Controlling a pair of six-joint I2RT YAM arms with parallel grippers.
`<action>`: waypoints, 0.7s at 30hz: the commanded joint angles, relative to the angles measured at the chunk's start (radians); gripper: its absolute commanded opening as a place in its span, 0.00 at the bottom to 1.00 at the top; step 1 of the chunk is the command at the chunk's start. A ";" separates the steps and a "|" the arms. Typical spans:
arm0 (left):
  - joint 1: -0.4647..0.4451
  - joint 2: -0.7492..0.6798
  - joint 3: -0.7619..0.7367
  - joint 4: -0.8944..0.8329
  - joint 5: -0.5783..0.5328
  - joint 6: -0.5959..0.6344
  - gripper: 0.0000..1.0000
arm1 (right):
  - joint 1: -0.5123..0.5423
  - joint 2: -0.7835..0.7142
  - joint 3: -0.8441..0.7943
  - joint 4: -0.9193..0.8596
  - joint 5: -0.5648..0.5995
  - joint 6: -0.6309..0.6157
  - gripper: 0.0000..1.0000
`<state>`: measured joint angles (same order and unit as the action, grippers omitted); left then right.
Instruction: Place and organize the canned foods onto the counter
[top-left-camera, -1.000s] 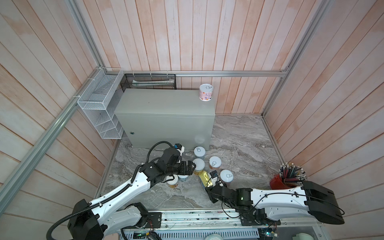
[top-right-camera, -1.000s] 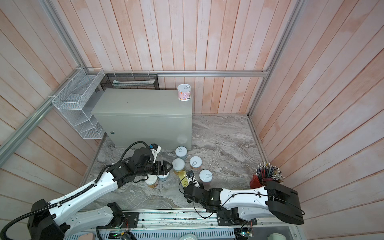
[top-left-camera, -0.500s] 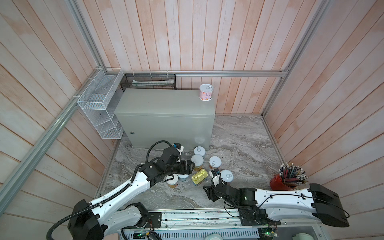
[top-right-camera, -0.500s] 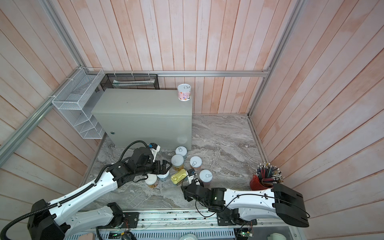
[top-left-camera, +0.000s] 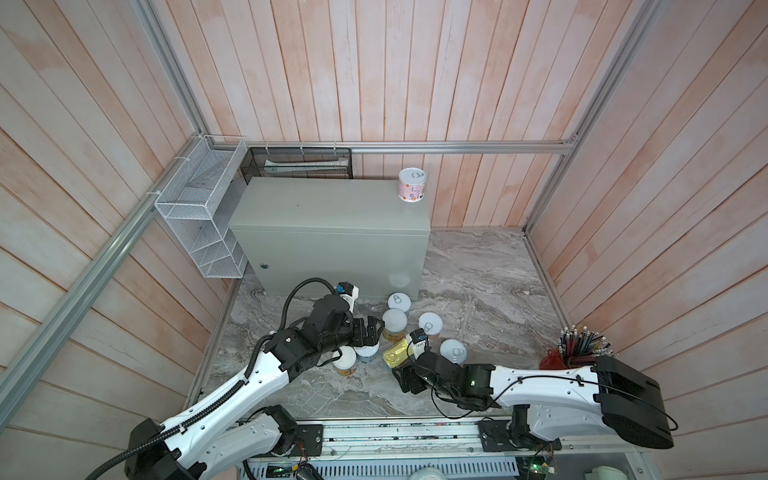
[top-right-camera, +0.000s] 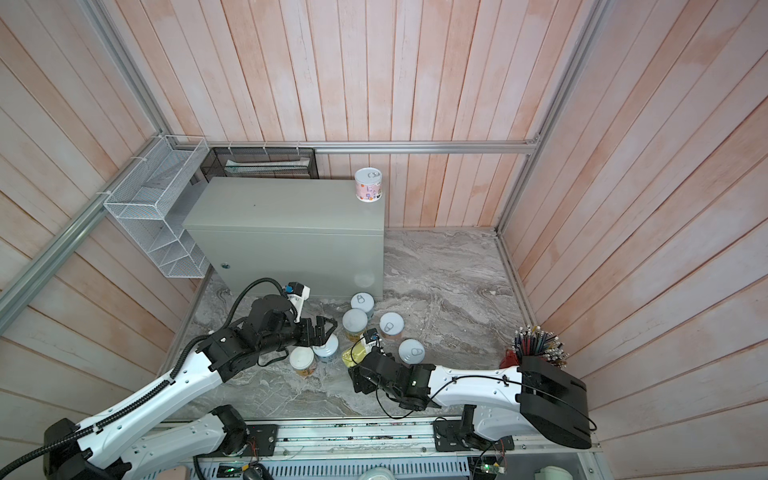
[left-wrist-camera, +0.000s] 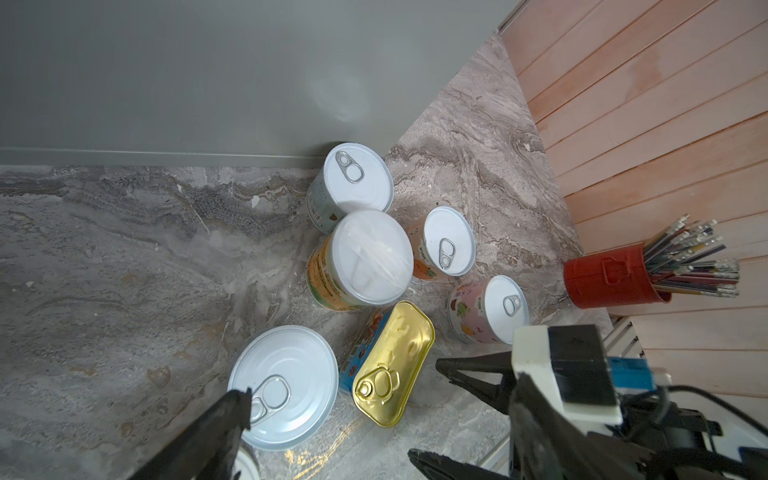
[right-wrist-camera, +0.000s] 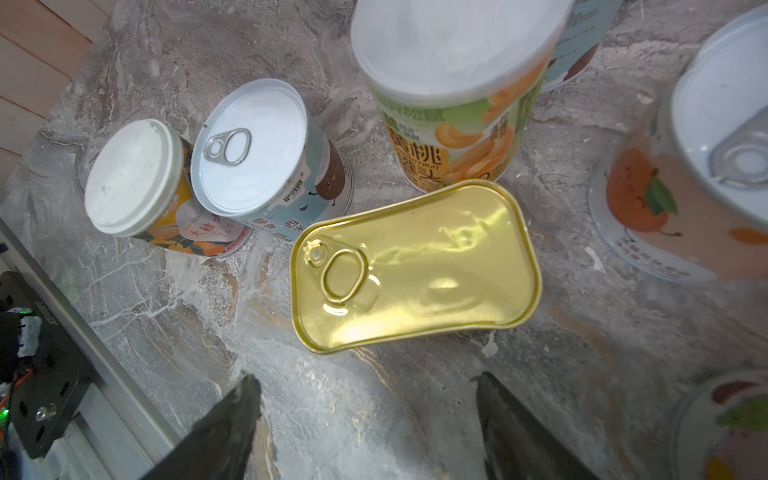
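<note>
One pink can (top-left-camera: 412, 185) is up on the grey desk (top-left-camera: 324, 208), upright at its far right corner. Six more round cans (top-left-camera: 395, 322) are down on the marble surface (top-left-camera: 478, 282), bunched just off the desk's front right corner, all upright, lids up. Gold-topped tin (right-wrist-camera: 415, 266) lies flat among them, pull-tab up, toward the marble's near edge, approx mid-width. R tool (right-wrist-camera: 368, 384) is released: jaws apart, nothing betw them, tips just short of the tin, not touching. L tool (top-right-camera: 326, 328) is spread wide, empty, hanging over a blue pull-tab can (top-right-camera: 326, 353) w/ an orange-label can (top-right-camera: 302, 360) right beside it.
</note>
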<state>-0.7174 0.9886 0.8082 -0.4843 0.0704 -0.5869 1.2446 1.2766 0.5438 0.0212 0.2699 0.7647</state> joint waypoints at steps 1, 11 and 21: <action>0.006 -0.028 -0.011 -0.016 -0.015 0.016 1.00 | -0.025 0.034 0.054 -0.020 -0.047 0.037 0.82; 0.013 -0.076 -0.034 -0.060 -0.041 0.027 1.00 | -0.093 0.058 0.075 0.000 -0.104 0.002 0.83; 0.023 -0.108 -0.044 -0.100 -0.066 0.033 1.00 | -0.104 0.227 0.231 -0.077 -0.132 -0.087 0.85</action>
<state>-0.7029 0.8959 0.7803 -0.5564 0.0315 -0.5705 1.1473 1.4788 0.7208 -0.0299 0.1429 0.7258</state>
